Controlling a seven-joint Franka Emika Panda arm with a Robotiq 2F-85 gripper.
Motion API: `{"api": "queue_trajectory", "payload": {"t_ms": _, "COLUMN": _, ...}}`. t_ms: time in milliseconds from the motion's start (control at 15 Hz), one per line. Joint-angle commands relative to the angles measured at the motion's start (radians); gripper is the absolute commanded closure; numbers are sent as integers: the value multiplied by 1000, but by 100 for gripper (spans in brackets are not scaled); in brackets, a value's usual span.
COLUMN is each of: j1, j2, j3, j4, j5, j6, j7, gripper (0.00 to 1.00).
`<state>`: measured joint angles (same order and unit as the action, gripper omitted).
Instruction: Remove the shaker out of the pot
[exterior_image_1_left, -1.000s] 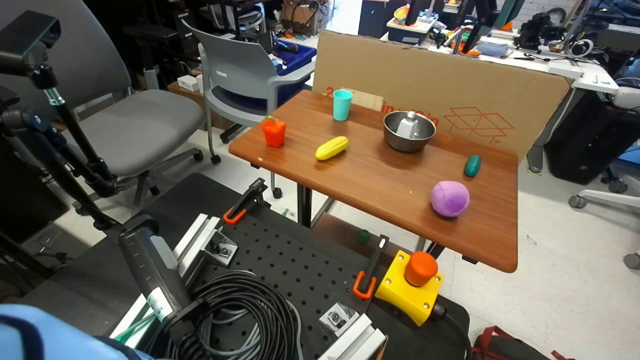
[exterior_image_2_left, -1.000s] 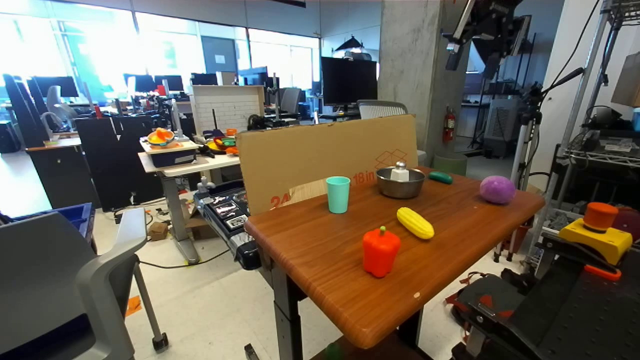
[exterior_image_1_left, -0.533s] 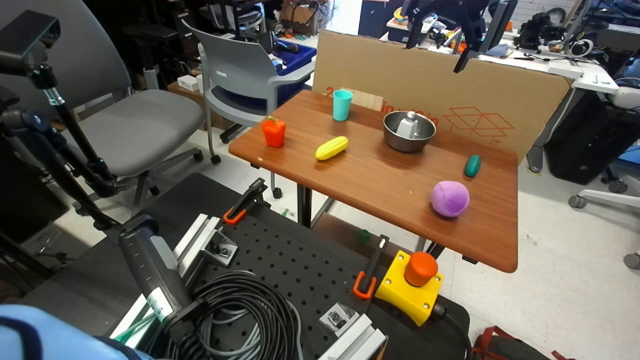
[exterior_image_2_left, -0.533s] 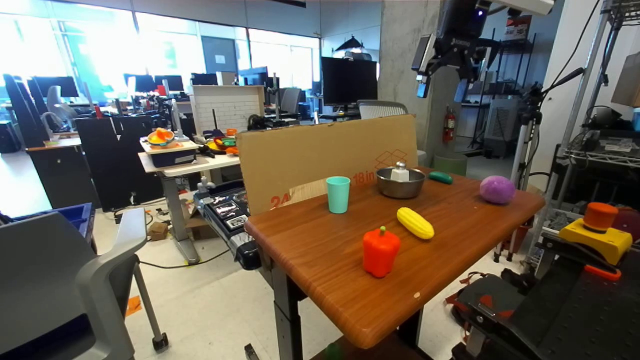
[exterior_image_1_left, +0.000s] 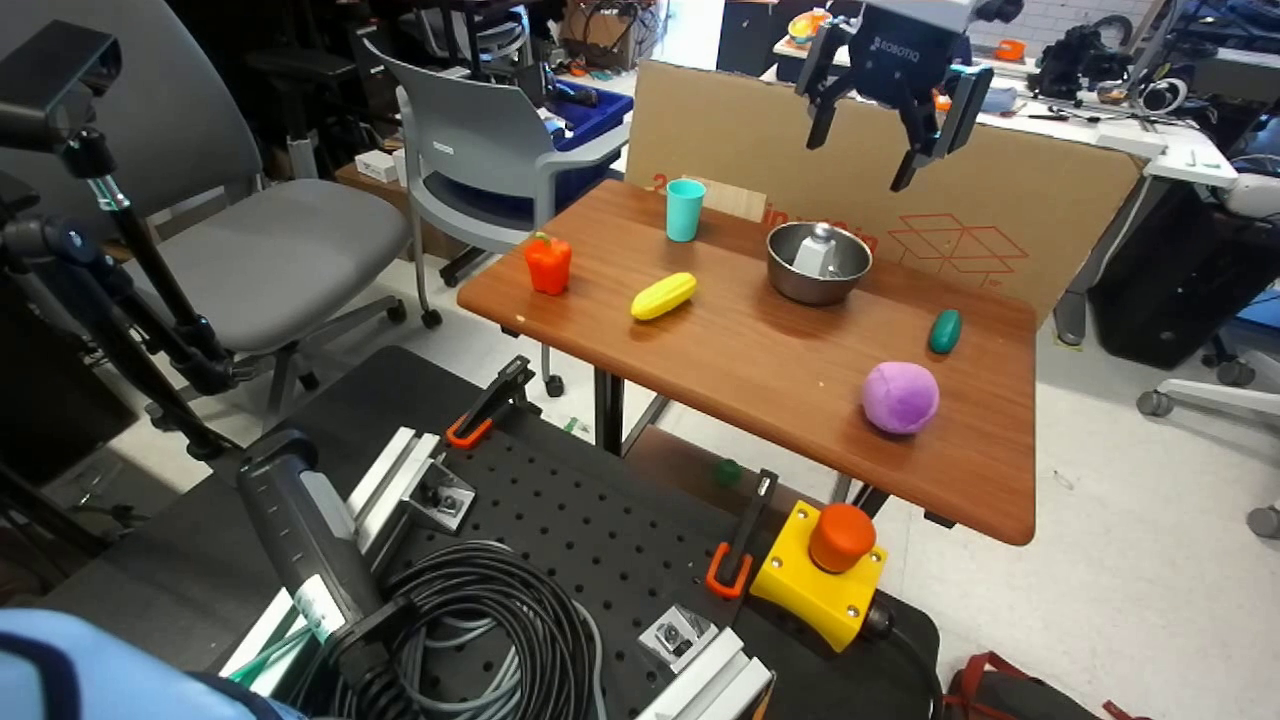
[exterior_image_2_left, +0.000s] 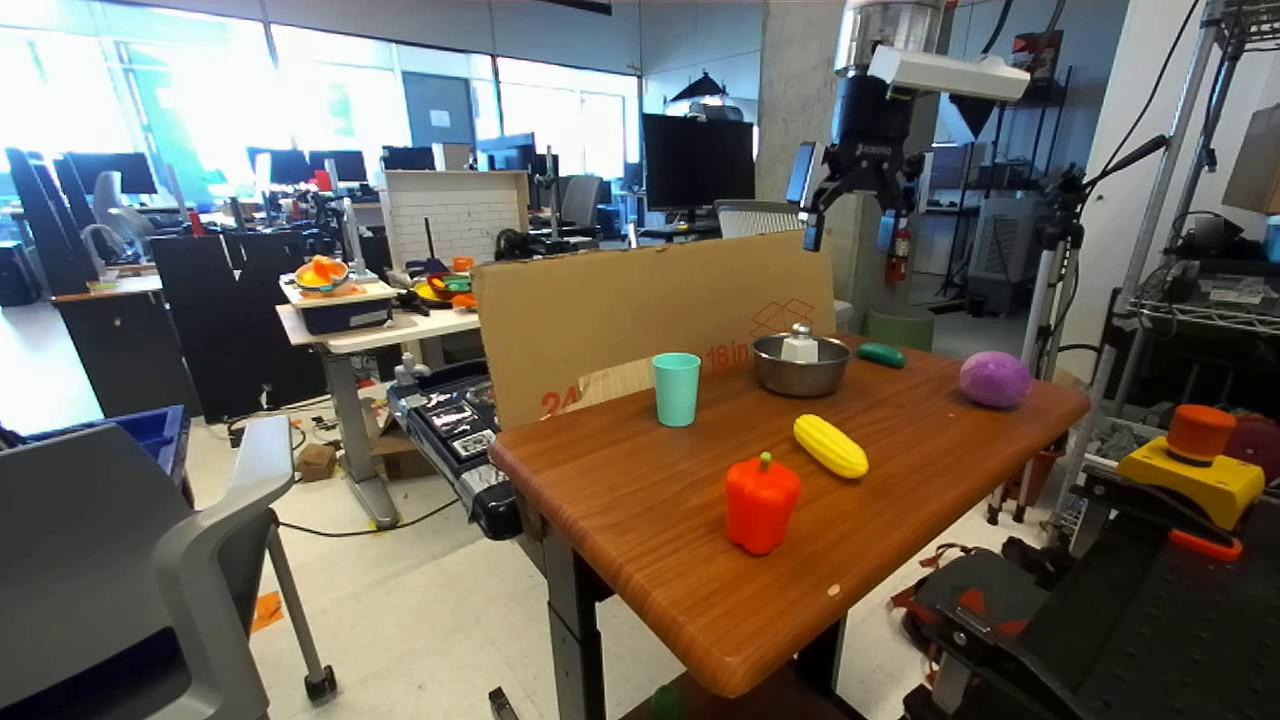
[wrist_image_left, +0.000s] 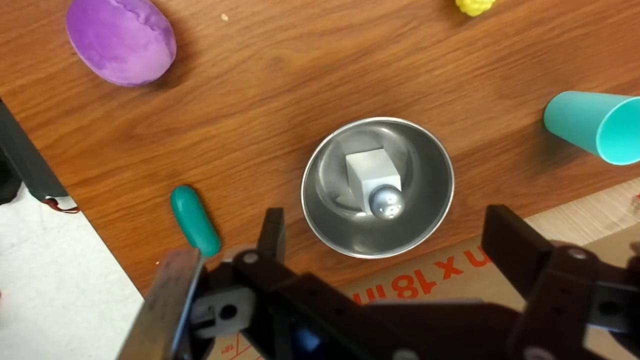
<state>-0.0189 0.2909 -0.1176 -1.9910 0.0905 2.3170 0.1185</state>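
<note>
"Shaker (wrist_image_left: 367, 172) aside, what can be read?"

"'ROBOTIQ' is printed on the gripper (exterior_image_1_left: 859, 165), '18 in' on the cardboard (exterior_image_2_left: 650, 310)."

"Containers?"

"Shaker is seated inside the pot (wrist_image_left: 427, 200); teal cup (exterior_image_2_left: 677, 392) is set apart."

"Arm pose?"

"Held higher than the pot, pointed down, fingers (wrist_image_left: 512, 245) spread wide."

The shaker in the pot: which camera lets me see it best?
The wrist view: it looks down on the shaker, large and with nothing in front of it, showing both white body and silvery top. Both exterior views show it much smaller, and in an exterior view the pot hides its lower part.
</note>
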Motion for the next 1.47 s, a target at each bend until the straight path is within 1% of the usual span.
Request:
{"api": "queue_trajectory", "payload": {"t_ms": 0, "j1": -6, "j2": 96, "j3": 2, "j4": 89, "j5": -53, "j6": -7, "j7": 54, "gripper": 0}}
{"api": "queue_trajectory", "payload": {"t_ms": 533, "j1": 15, "j2": 237, "j3": -3, "j4": 201, "j5": -131, "j6": -27, "j7": 114, "gripper": 0}}
{"api": "queue_trajectory", "payload": {"t_ms": 1000, "j1": 48, "j2": 289, "j3": 4, "j4": 244, "j5": -145, "j6": -37, "j7": 123, "gripper": 0}}
{"api": "queue_trajectory", "payload": {"t_ms": 1067, "j1": 54, "j2": 296, "j3": 3, "j4": 250, "j5": -148, "j6": -39, "j7": 124, "gripper": 8}}
{"api": "queue_trajectory", "payload": {"t_ms": 1133, "j1": 59, "j2": 301, "j3": 1, "j4": 254, "j5": -152, "j6": -41, "j7": 127, "gripper": 26}}
{"api": "queue_trajectory", "payload": {"t_ms": 1333, "j1": 72, "j2": 318, "j3": -6, "j4": 265, "j5": -171, "j6": -45, "j7": 137, "gripper": 51}}
{"api": "queue_trajectory", "payload": {"t_ms": 1400, "j1": 74, "j2": 323, "j3": -7, "j4": 268, "j5": -179, "j6": -47, "j7": 142, "gripper": 58}}
